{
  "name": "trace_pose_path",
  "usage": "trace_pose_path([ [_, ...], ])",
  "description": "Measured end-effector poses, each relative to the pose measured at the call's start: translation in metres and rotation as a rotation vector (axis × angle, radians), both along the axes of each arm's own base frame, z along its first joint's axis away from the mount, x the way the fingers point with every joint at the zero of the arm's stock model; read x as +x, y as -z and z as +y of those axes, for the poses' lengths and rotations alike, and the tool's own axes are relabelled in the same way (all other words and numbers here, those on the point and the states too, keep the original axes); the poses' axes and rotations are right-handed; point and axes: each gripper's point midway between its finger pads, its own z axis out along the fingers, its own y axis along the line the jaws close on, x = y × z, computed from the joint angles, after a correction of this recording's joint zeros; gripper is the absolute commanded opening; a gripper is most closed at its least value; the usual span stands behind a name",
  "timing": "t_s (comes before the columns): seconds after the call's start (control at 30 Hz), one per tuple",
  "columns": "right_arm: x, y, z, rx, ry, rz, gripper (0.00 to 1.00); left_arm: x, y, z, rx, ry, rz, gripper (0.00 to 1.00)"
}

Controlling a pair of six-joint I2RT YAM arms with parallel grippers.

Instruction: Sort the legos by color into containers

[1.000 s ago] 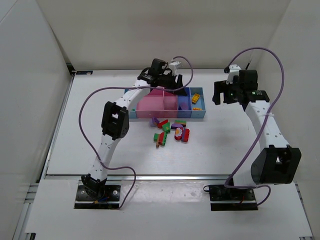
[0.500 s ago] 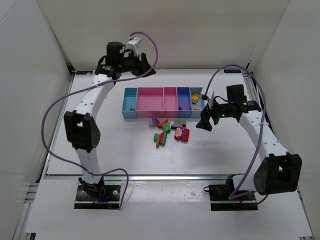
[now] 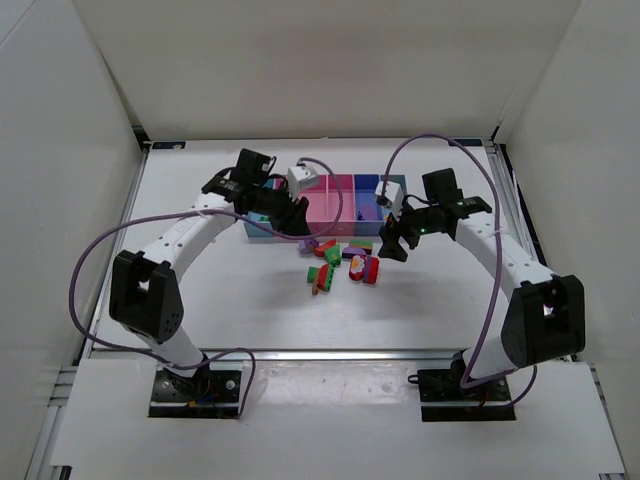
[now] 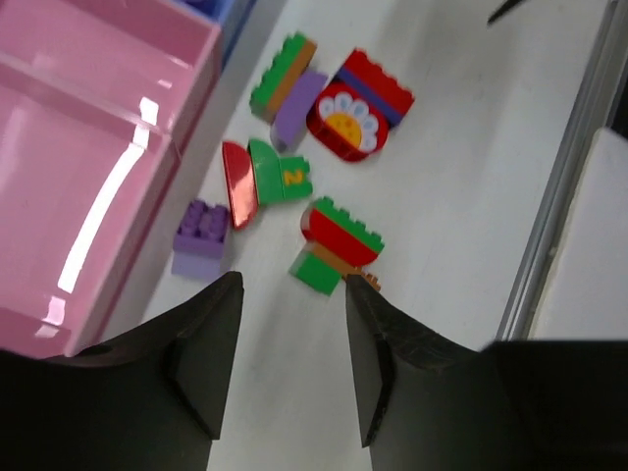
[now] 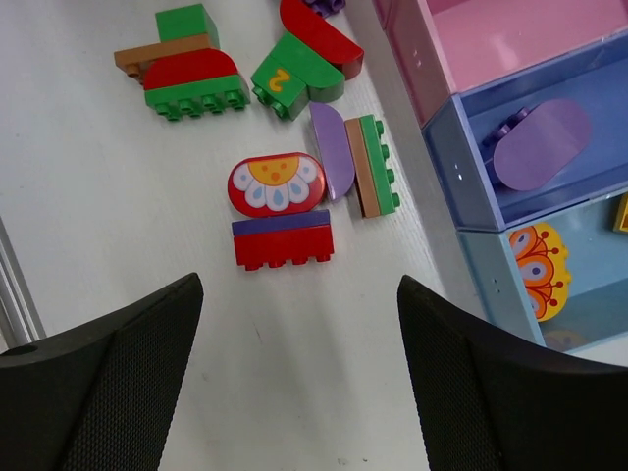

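Since half a second ago my left arm [image 3: 200,222] has swung down from the far left corner to lie over the left end of the containers, and my right arm [image 3: 495,250] has edged in toward the loose bricks; the bricks on the bench have not shifted. Item one, bench [image 3: 220,290]: white, carrying everything. Item two, containers [image 3: 335,200]: one joined row at the far side of the bench, its left end hidden under the left arm. From the right wrist I see a pink bin [image 5: 510,44], next to it a darker blue bin [image 5: 453,172] holding a purple piece [image 5: 540,142], then a light blue bin [image 5: 488,280] holding an orange printed piece [image 5: 538,267]. Item three, left gripper [image 4: 289,363]: fingers spread, nothing between them, hanging above the bench close to the pink bins' front wall. Item four, right gripper [image 5: 299,392]: fingers spread wide, empty, above the bench at the right of the cluster. Item five, legos [image 3: 342,262]: a loose cluster on the bench just in front of the row. It includes a red flower-print brick [image 5: 277,183], a green brick marked 2 [image 5: 294,77], a red dome on a green brick [image 5: 191,80] and a small purple brick [image 4: 201,231] nearest the pink wall.
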Motion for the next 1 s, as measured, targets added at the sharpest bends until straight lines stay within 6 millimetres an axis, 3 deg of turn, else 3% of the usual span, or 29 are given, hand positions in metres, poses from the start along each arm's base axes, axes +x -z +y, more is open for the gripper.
trace_pose_path([
  [0.17, 0.004, 0.007, -0.003, -0.025, 0.033, 0.019, 0.83, -0.037, 0.028, 0.022, 0.108, -0.009, 0.013, 0.54],
  [0.3, 0.009, 0.008, -0.006, -0.035, 0.075, 0.022, 0.83, -0.07, 0.025, 0.022, 0.142, -0.006, -0.005, 0.53],
  [0.43, 0.012, 0.009, -0.01, -0.048, 0.128, 0.04, 0.83, -0.089, 0.019, 0.015, 0.147, -0.034, 0.008, 0.49],
  [0.57, 0.014, 0.011, -0.013, -0.059, 0.173, 0.052, 0.83, -0.092, 0.031, 0.011, 0.184, -0.147, 0.097, 0.44],
  [0.73, 0.01, 0.012, -0.021, -0.067, 0.221, 0.056, 0.83, -0.092, 0.071, 0.007, 0.311, -0.314, 0.217, 0.43],
  [0.87, 0.005, 0.012, -0.03, -0.067, 0.253, 0.06, 0.83, -0.096, 0.09, 0.011, 0.393, -0.407, 0.23, 0.55],
  [1.0, -0.001, 0.015, -0.036, -0.068, 0.275, 0.07, 0.83, -0.081, 0.1, 0.027, 0.418, -0.513, 0.197, 0.63],
])
